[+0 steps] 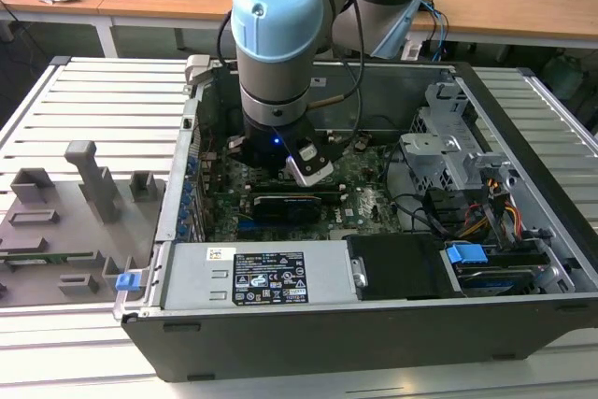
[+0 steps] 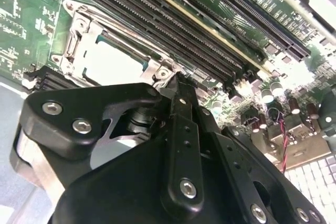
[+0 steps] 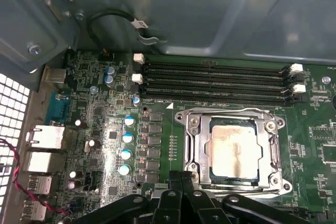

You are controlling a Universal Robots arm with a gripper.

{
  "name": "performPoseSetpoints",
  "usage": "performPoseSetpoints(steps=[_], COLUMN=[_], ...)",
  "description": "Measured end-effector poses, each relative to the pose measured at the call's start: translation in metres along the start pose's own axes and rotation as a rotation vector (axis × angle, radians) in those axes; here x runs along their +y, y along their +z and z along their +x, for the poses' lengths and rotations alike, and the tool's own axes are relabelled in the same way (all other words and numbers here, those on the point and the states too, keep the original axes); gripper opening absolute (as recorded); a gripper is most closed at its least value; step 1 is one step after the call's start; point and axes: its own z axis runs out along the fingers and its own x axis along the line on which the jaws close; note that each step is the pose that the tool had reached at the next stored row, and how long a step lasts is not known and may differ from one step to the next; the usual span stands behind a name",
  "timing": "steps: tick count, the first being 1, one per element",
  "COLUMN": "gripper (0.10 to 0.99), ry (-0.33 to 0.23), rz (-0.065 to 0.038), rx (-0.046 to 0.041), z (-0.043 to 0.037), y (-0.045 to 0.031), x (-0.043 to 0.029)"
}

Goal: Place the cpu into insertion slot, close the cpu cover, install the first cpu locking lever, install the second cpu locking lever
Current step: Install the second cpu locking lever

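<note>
The cpu (image 3: 234, 148) (image 2: 113, 61) lies flat in the insertion slot (image 3: 210, 153) on the green motherboard (image 1: 364, 193). Its pale metal top shows through the window of the cpu cover (image 3: 273, 145) (image 2: 79, 40), which lies down flat over it. A thin metal lever rod (image 3: 231, 110) runs along the cover's edge beside the memory slots. My gripper (image 3: 182, 176) (image 2: 176, 80) is shut, with nothing seen between its black fingers. Their tips sit at one corner of the socket frame. In the exterior view the arm (image 1: 278, 44) reaches down into the open computer case.
Long black memory slots (image 3: 215, 80) run beside the socket, and blue-topped capacitors (image 3: 127, 145) stand on its other side. The grey case wall (image 3: 210, 9) rises close by. A black expansion card (image 1: 290, 203), the power supply (image 1: 252, 277) and a drive cage (image 1: 448, 156) crowd the case.
</note>
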Motion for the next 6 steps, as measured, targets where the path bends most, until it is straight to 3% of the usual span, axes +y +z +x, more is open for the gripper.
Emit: performPoseSetpoints(steps=[6], gripper=[0.106], ry=[0.0], rz=[0.0], rx=[-0.0001], z=[-0.0001], y=[-0.0023], x=[0.0007])
